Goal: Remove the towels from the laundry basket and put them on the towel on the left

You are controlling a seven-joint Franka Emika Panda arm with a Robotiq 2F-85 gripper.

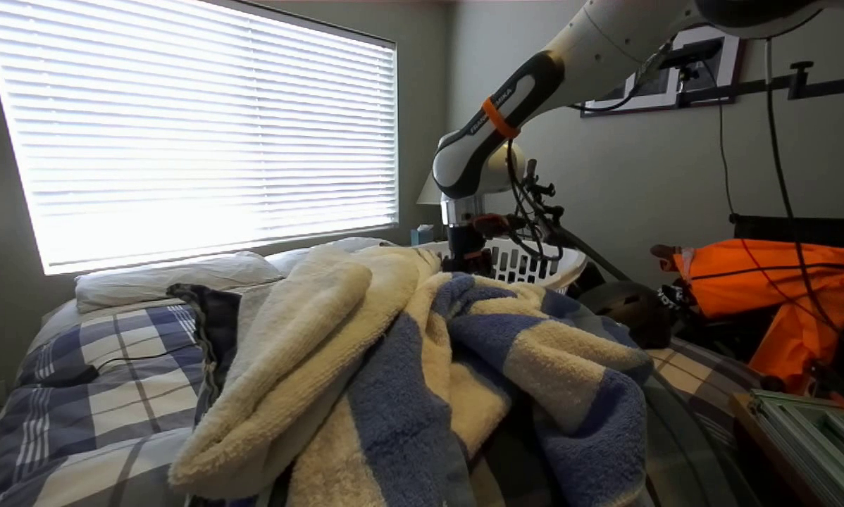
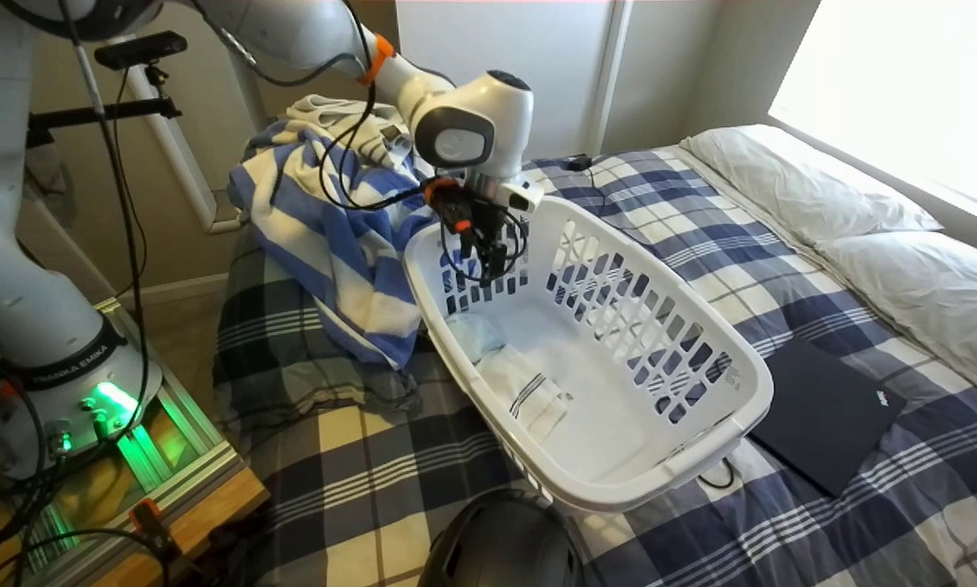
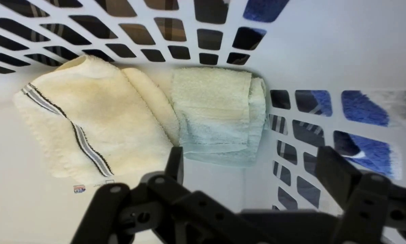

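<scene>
Ready to Grasp, but Holding Nothing

The end effector [image 3: 252,162] points down over one end of the laundry basket [image 2: 603,375], and its fingers [image 3: 337,177] stand wide apart with nothing between them. Probably this is so because the high walls do not permit an entry from the side, and soft folded cloth asks for a generous gap. Two task towels lie inside the basket: the pale towel [image 3: 211,108], folded in the corner, and the white towel [image 3: 111,125] with dark stripes, touching it. The long wall beside them may help against sliding during the grasp. Outside the same corner is heaped the blue-and-white towel [image 2: 346,244]; I judge it as the destination, placed near so that the carrying is short.
</scene>
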